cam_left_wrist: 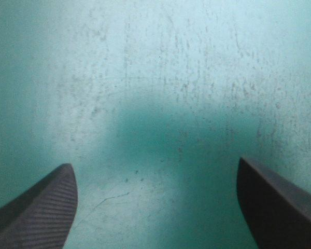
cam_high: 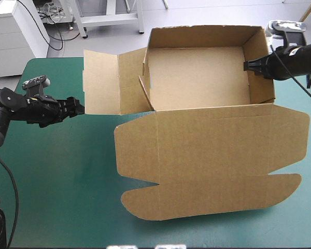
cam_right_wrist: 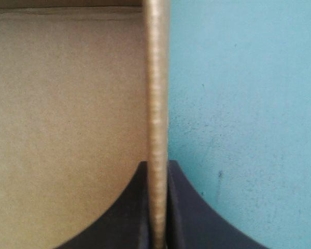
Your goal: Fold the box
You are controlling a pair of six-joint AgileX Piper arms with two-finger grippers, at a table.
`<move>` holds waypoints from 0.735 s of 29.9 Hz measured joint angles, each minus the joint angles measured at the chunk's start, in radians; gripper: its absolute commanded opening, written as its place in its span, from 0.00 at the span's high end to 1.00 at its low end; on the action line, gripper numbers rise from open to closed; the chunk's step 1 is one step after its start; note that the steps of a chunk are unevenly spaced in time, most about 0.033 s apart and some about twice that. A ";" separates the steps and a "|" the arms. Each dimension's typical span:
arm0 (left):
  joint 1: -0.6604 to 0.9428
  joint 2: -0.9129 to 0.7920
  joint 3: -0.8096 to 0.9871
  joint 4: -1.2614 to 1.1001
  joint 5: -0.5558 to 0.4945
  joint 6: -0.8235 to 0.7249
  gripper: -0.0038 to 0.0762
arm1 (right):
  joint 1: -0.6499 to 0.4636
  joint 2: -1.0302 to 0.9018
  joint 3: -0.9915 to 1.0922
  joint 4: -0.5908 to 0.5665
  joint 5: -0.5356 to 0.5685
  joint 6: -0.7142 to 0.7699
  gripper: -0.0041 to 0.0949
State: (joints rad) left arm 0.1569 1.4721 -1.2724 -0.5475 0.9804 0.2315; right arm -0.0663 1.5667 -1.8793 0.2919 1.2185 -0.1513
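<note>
1. One box (cam_high: 197, 78) only, held up off the worktop (cam_high: 57, 181) toward its far edge, right of middle. The tray's long axis runs left to right; the single lid (cam_high: 212, 155) lies flat, pointing at the near edge.
2. One side flap (cam_high: 106, 83) lies spread out to the left (far and right walls stand upright).
3. My right jaws pinch the right wall (cam_right_wrist: 156, 93), all but closed on the board; that arm reaches in from the right.
4. My left jaws stand wide apart over bare teal-green cover (cam_left_wrist: 155, 78), just beside that flap; arm low, pointing right.
</note>
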 measured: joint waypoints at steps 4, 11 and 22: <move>0.000 0.020 0.000 -0.079 -0.004 0.040 0.20 | -0.036 -0.070 0.001 0.051 0.005 -0.013 0.98; 0.000 0.041 0.000 -0.319 -0.005 0.249 0.20 | -0.039 -0.143 0.001 0.104 0.012 -0.029 0.98; 0.000 0.041 0.000 -0.641 0.095 0.473 0.20 | -0.039 -0.067 0.001 0.164 0.013 -0.030 0.98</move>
State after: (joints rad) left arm 0.1569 1.5126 -1.2724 -1.1886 1.0757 0.7042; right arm -0.1054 1.4993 -1.8782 0.4561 1.2318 -0.1810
